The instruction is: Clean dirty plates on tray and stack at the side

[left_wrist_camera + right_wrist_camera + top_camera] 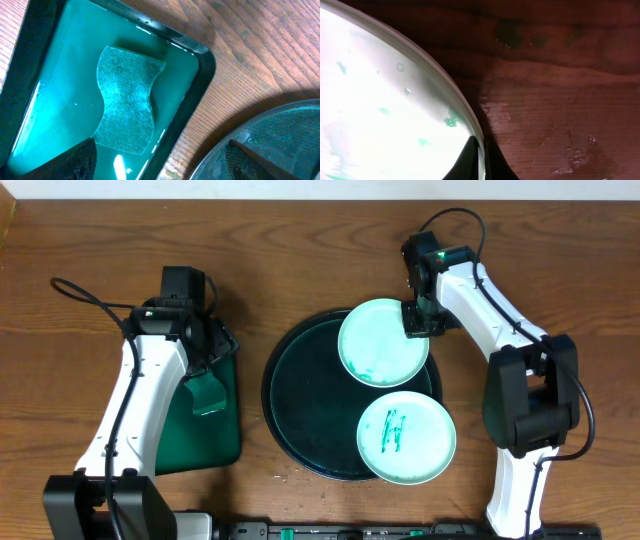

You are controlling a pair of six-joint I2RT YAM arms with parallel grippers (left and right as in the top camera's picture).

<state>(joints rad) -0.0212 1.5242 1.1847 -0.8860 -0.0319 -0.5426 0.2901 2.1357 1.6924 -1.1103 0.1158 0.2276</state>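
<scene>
Mint-white round plate [383,340], wet edge pinched by right gripper [418,320] at dark green round tray [300,400] far rim, might slip; left gripper [204,355] gapes wide

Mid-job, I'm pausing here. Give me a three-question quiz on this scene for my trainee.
1. True or false: the right claw is shut on the rim of the upper plate.
2. What lies in the rectangular tray below the open left claw? A) sponge B) cup C) fork
3. Fill in: the lower plate carries a green ____ at its centre.
Key: 1 true; 2 A; 3 scribble.
</scene>
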